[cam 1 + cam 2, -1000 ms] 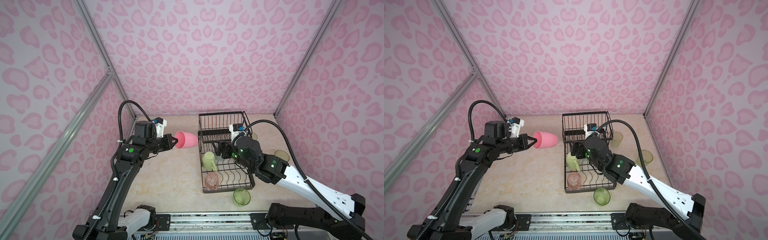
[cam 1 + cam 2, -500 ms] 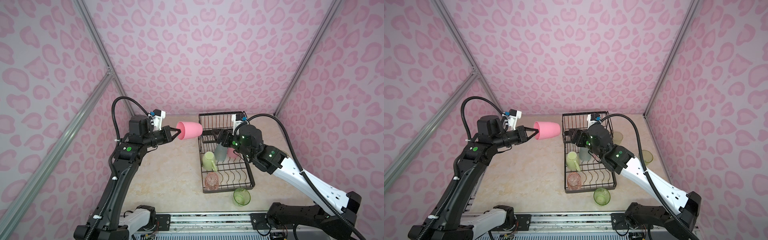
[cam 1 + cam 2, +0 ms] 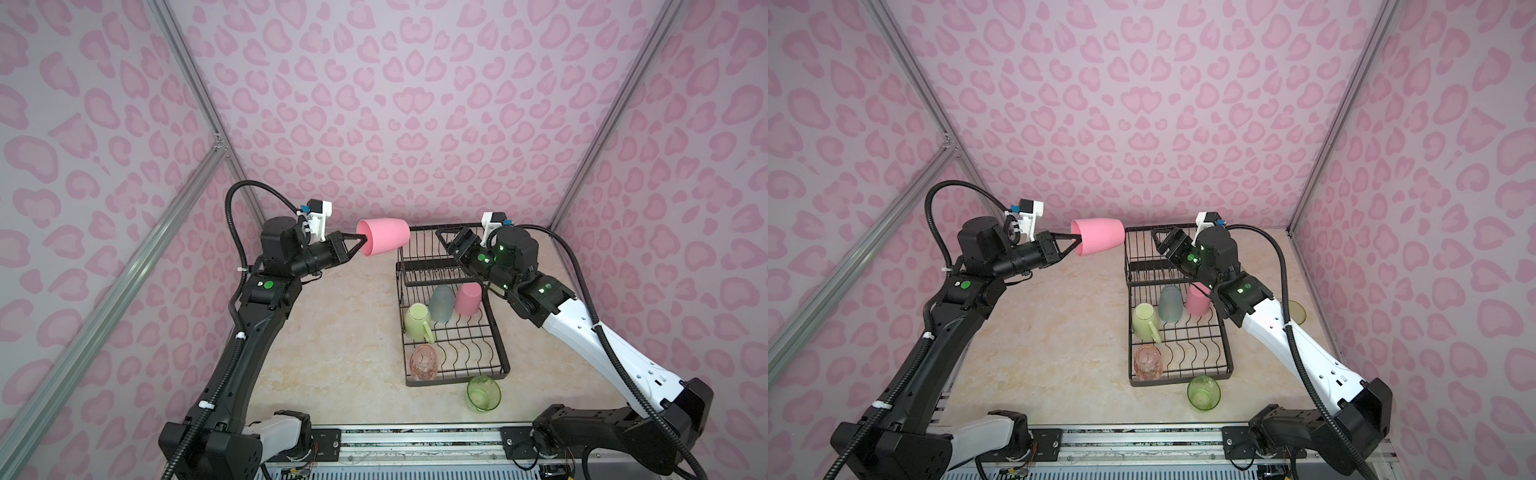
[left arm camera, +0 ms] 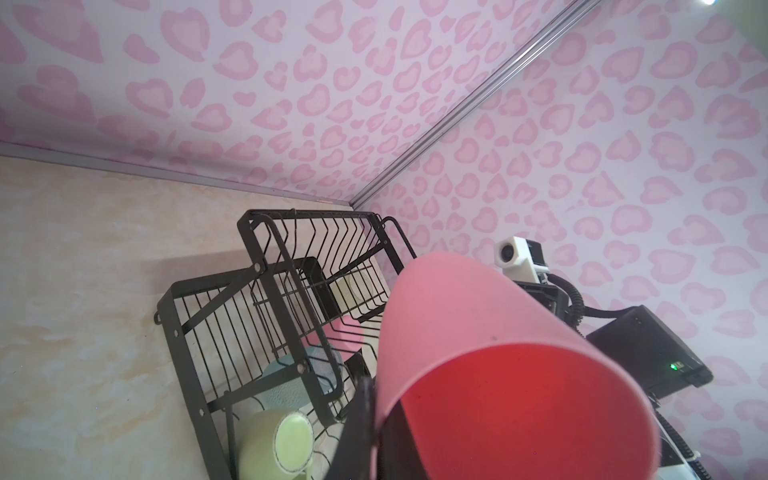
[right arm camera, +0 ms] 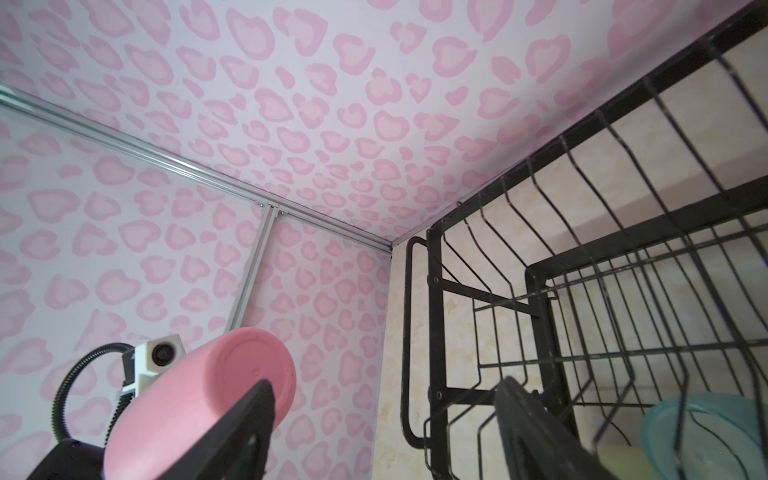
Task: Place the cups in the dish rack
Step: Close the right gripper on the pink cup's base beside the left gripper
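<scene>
Black left arm (image 3: pixel 249 332) and white-shelled right arm (image 3: pixel 602 345), ribbed black cables (image 3: pixel 227 210), green lights (image 3: pixel 269 284), white wrist cameras (image 3: pixel 320 215).

Right gripper (image 5: pixel 384 392) fingers (image 5: pixel 249 428) stand wide apart in foreground, nothing btwn them. Opaque pink tumbler (image 5: pixel 199 399) on its side, base twd cam, partly behind one finger; white wrist cam (image 5: pixel 160 357) just behind it. Black dish rack (image 5: pixel 434 332) on beige table (image 5: pixel 392 353); frosted teal tumbler (image 5: pixel 702 428) & bit of pale-green mug (image 5: pixel 619 461) seen thru wires.

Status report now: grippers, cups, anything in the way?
Left gripper shut on pink tumbler, airborne beside dish rack. Right gripper open, empty, by raised basket, possibly in the way.
</scene>
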Action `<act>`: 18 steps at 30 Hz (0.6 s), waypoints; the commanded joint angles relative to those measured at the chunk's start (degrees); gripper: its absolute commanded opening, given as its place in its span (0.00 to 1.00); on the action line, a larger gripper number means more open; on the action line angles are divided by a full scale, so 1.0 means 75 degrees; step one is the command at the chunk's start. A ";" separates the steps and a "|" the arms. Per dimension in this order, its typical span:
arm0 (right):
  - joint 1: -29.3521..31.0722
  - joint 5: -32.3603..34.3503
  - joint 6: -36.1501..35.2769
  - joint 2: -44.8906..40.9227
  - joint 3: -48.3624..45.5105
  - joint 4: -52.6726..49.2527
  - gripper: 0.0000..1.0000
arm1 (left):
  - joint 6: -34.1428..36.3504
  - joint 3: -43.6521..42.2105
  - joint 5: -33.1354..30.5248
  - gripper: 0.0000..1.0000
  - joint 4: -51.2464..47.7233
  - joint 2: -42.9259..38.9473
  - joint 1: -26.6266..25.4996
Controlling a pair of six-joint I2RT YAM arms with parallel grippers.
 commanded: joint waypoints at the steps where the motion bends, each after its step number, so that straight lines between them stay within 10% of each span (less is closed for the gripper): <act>1: -0.0066 -0.0303 0.1036 0.0210 0.0126 0.0726 0.82 | -0.0204 -0.0129 0.0093 0.05 0.1311 0.0105 -0.0005; 18: 0.0194 0.0231 0.3478 0.1719 0.2685 -0.1524 0.82 | -0.0141 -0.0576 -0.0022 0.06 0.3356 0.0712 -0.0247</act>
